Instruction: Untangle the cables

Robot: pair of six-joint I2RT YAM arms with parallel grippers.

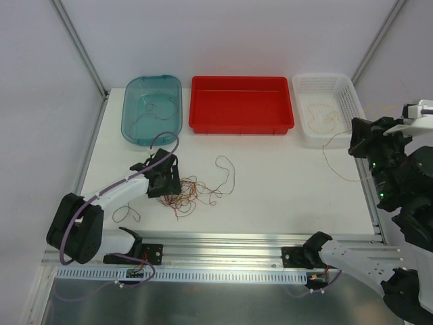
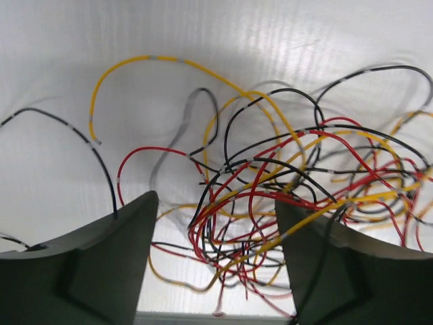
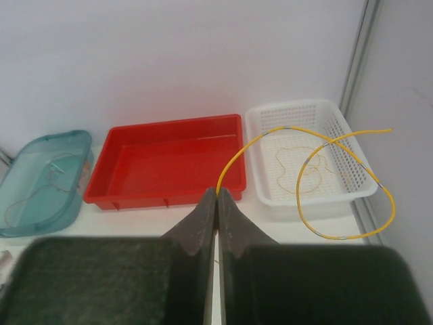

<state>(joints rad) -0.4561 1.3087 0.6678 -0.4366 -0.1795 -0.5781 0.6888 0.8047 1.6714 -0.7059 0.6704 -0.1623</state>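
A tangle of thin red, yellow and dark cables (image 1: 188, 194) lies on the white table left of centre. My left gripper (image 1: 164, 177) sits low at its left edge. In the left wrist view the left gripper (image 2: 216, 264) is open, with part of the tangle (image 2: 270, 196) lying between its fingers (image 2: 101, 271). My right gripper (image 1: 365, 145) is raised at the far right. In the right wrist view it (image 3: 218, 195) is shut on one yellow cable (image 3: 226, 168), which arcs and loops over the white basket (image 3: 352, 196). This cable (image 1: 325, 154) hangs down beside the basket.
A teal tray (image 1: 128, 115) at the back left holds a thin cable. A red tray (image 1: 196, 122) stands in the middle. A white basket (image 1: 348, 101) at the back right holds a yellow cable (image 1: 318, 115). Loose cable loops lie at mid-table (image 1: 226, 172) and near the left arm (image 1: 125, 213).
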